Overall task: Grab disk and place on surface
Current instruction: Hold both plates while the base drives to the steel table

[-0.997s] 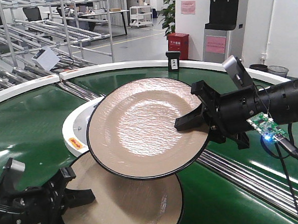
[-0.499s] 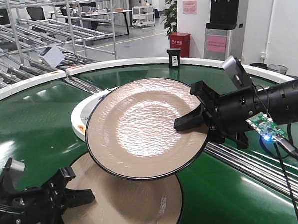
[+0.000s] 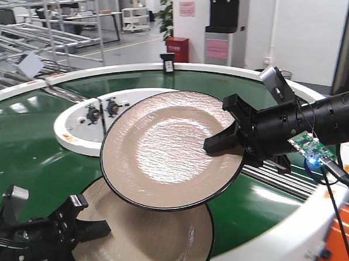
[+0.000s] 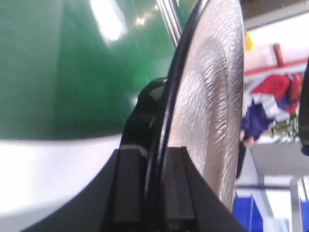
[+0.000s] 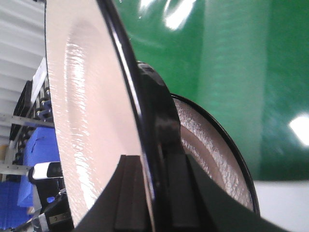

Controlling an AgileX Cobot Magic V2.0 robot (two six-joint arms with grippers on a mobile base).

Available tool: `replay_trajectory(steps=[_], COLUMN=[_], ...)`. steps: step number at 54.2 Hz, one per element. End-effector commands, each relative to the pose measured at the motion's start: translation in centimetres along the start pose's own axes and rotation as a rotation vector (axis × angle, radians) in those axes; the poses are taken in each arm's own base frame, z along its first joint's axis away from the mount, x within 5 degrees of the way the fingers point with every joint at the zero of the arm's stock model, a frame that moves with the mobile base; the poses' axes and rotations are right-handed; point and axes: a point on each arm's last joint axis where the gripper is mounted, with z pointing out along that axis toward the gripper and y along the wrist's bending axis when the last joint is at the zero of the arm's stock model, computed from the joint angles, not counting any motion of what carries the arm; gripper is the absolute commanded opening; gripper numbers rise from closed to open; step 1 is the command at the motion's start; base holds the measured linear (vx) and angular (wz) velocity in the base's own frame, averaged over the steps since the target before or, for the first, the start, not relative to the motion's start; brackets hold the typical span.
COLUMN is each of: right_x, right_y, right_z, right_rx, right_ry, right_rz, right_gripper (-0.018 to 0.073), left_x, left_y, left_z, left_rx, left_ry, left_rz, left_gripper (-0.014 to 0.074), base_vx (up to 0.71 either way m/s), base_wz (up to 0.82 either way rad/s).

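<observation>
The whole room behind slides to the left in the front view. The red box point(image 3: 178, 48) and the little black box point(image 3: 168, 63) on the belt's edge now sit further left, and so does the tall machine point(image 3: 223, 23) by the wall. The metal racks point(image 3: 17, 27) are pushed into the top left corner. The white round stand point(image 3: 75, 127) now shows much more, out to the left of the upper plate point(image 3: 164, 148), and two black knobs point(image 3: 93, 114) on it come into view. At the bottom right, the belt's white outer rim point(image 3: 285, 233) and something orange point(image 3: 347, 238) now show, where before there was only green belt point(image 3: 23, 138).
</observation>
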Motion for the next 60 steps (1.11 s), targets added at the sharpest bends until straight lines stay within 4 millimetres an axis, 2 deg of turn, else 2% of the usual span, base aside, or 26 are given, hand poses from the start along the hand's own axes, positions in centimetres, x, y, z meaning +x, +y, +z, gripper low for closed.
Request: replay_trajectory(steps=[1, 33, 60], right_x=[-0.83, -0.79, -0.79], right_y=[3.15, 3.15, 3.15], right_z=[-2.36, -2.35, -2.35], right_rx=[-0.113, -0.114, -0.114], right_ry=[-0.118, -0.115, -0.115], right_rz=[-0.005, -0.005, -0.005], right_gripper=[-0.0006, -0.0006, -0.0006], left_x=[-0.44, -0.43, -0.42], left_y=[-2.2, -2.2, -2.21], left_z=[-0.94, -0.94, -0.94], left_rx=[0.102, 0.103, 0.104], left_ry=[-0.023, -0.022, -0.021], left_rz=[-0.042, -0.042, -0.042], left_gripper=[0.0001, 0.0001, 0.0001], base_vx=[-0.29, -0.23, -0.09], base_wz=[-0.37, -0.57, -0.61])
